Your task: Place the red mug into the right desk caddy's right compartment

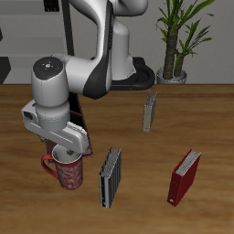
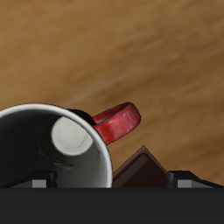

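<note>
The red mug (image 1: 69,172) with its pale speckled pattern stands upright on the wooden table, near the front edge. Its loop handle (image 2: 118,121) points to the left in the exterior view, and its whitish inside (image 2: 52,144) fills much of the wrist view. My gripper (image 1: 65,150) hangs directly over the mug's rim, and its fingers look spread wide, so it is open (image 2: 109,184). The right desk caddy (image 1: 79,113) shows only as a dark sliver behind the arm. One maroon corner of the caddy (image 2: 140,171) lies just beyond the mug. The right compartment is hidden.
A striped grey book (image 1: 110,176) stands close beside the mug. A red book (image 1: 185,176) stands farther along the front, and a thin grey book (image 1: 149,111) mid-table. A dark box (image 1: 142,71) and a potted plant (image 1: 174,64) sit at the back.
</note>
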You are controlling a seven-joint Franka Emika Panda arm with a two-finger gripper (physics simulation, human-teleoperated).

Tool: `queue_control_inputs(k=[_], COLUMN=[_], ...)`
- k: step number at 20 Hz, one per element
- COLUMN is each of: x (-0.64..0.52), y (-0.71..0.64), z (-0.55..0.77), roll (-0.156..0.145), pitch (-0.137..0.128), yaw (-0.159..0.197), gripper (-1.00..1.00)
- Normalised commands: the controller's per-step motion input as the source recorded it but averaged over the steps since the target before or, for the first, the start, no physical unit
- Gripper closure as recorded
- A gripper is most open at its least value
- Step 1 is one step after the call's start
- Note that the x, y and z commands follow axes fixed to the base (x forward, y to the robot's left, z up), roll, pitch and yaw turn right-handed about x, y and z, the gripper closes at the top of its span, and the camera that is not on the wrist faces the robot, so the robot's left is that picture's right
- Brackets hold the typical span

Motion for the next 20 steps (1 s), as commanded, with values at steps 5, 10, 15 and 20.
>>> queue_control_inputs(k=[5, 10, 15, 20], x=[-0.02, -0.01, -0.03, 0.06], y=[0.12, 0.11, 0.03, -0.07], z=[-0.31, -0.21, -0.05, 0.04], roll=[0.019, 0.024, 0.001, -0.008], pitch=[0.034, 0.021, 0.01, -0.023], yaw=[-0.028, -0.021, 0.009, 0.026], gripper=[-1.0, 1.0, 1.0, 1.0])
